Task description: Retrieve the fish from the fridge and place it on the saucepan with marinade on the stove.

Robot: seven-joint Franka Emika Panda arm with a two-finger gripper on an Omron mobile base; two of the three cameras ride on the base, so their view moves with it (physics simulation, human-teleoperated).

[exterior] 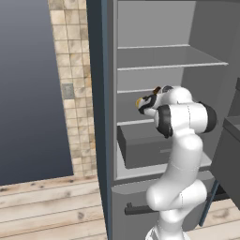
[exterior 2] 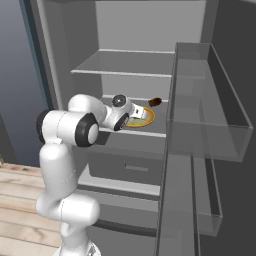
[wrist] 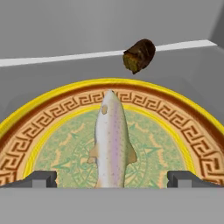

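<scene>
No legible writing — fish (wrist: 111,140), patterned plate (wrist: 175,118)

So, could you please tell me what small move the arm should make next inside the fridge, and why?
Probably ease the end effector straight down over the fish and then close. Its fingers are open, straddling the fish, which lies lengthwise between them on the patterned plate, not yet gripped.

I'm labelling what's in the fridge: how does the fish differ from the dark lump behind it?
The fish is long, slim and pale with a pinkish stripe; the lump is short, chunky and dark brown. The fish lies on the patterned plate; the lump sits beyond the plate's rim on the bare shelf. Both rest on that same fridge shelf level.
</scene>
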